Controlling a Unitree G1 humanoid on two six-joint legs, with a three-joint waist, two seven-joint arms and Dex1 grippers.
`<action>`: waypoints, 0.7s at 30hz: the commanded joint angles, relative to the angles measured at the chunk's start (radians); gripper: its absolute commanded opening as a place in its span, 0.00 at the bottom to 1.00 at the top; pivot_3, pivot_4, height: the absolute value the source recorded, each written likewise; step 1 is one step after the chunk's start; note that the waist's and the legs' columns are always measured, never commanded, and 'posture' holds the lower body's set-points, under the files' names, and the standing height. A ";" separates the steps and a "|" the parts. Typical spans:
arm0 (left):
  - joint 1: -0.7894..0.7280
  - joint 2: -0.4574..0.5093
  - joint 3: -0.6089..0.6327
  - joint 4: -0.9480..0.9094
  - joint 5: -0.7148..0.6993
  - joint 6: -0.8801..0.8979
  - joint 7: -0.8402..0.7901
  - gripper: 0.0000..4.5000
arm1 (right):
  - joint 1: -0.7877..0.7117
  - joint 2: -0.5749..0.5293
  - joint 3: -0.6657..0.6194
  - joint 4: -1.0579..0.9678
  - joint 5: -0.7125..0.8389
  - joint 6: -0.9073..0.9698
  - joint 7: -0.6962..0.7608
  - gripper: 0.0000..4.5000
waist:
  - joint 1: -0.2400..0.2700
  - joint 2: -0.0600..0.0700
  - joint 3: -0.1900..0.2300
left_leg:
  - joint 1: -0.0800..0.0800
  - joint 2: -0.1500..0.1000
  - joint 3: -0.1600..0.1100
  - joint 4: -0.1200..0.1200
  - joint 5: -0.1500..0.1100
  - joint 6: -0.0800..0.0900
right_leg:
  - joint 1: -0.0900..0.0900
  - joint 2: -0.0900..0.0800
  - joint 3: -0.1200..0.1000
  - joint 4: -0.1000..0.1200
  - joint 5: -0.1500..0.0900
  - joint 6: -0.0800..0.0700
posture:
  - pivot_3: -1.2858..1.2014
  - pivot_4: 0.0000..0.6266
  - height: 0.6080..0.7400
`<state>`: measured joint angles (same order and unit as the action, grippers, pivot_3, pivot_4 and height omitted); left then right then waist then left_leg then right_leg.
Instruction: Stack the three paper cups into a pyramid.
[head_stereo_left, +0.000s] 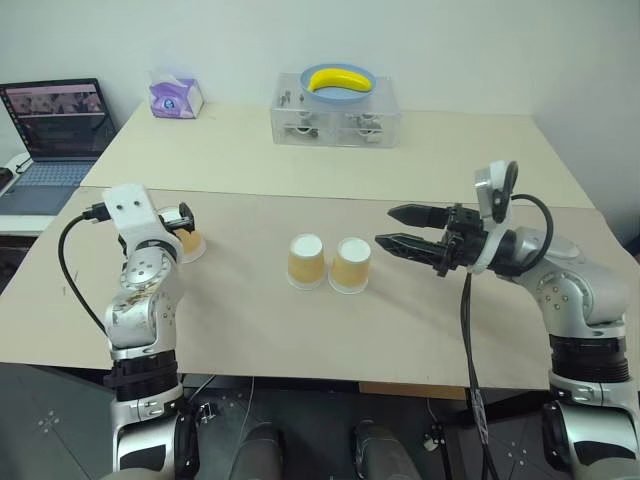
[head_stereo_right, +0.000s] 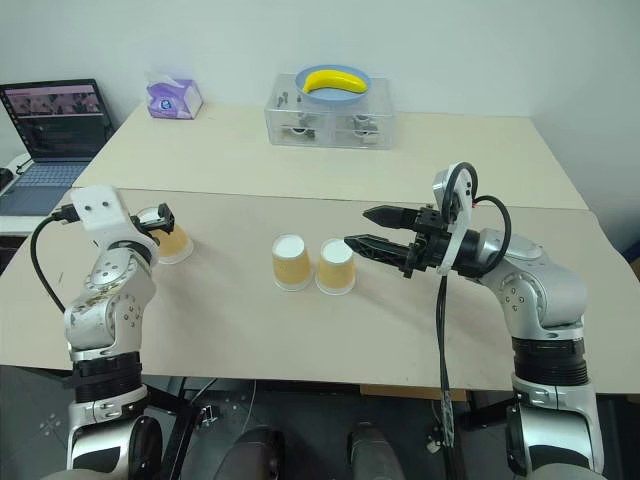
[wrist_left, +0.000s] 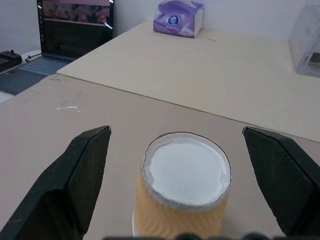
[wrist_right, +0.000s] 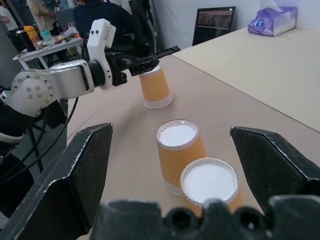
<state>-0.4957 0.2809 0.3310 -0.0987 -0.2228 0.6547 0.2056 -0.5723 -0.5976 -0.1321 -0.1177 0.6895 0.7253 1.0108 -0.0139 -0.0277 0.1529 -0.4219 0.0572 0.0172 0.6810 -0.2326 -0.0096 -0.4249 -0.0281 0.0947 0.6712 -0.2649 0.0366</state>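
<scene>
The third cup (head_stereo_left: 190, 243) is stood upside down on the table (head_stereo_left: 400, 320), its axis upright, well apart from the pair of cups to its right, and it is seen directly between the spread fingers (wrist_left: 85, 170) of the left claw (wrist_left: 187, 180), which is released and not touching it. The left claw is therefore judged the nearer one for the lift. The middle cup (head_stereo_left: 306, 260) and the right-hand cup (head_stereo_left: 350, 264) are set side by side, touching or nearly so, as the base of the pyramid. Just to the right of this pair the right claw (head_stereo_left: 385, 227) is held level, released and empty. Beyond the pair, a clear box (head_stereo_left: 335, 118) carries a blue bowl (head_stereo_left: 370, 78) with a banana (head_stereo_left: 338, 80) in it.
</scene>
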 joint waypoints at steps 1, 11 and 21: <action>-0.016 0.002 0.003 -0.007 0.023 -0.027 0.003 1.00 | -0.008 -0.015 -0.025 -0.030 0.022 -0.012 -0.002 0.98 | 0.000 0.000 0.000 | 0.000 0.000 0.000 0.000 0.000 0.000 | 0.000 0.000 0.000 0.000 0.000 0.000 | 0.52 0.24 0.65; -0.020 -0.010 -0.020 0.013 0.039 -0.033 -0.025 1.00 | -0.007 -0.016 -0.023 -0.031 0.019 -0.017 -0.009 0.98 | 0.000 0.000 0.000 | 0.000 0.000 0.000 0.000 0.000 0.000 | 0.000 0.000 0.000 0.000 0.000 0.000 | 0.52 0.24 0.65; -0.021 -0.016 -0.022 0.031 0.050 -0.040 -0.029 1.00 | -0.002 -0.019 -0.041 -0.029 0.026 -0.015 -0.017 0.98 | 0.000 0.000 0.000 | 0.000 0.000 0.000 0.000 0.000 0.000 | 0.000 0.000 0.000 0.000 0.000 0.000 | 0.52 0.24 0.65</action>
<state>-0.4960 0.2618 0.2984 -0.0599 -0.1875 0.6504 0.1748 -0.5704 -0.5988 -0.1339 -0.1177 0.6900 0.7252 0.9970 -0.0138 -0.0277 0.1529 -0.4219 0.0569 0.0168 0.6810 -0.2326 -0.0097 -0.4249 -0.0282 0.0946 0.6712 -0.2649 0.0366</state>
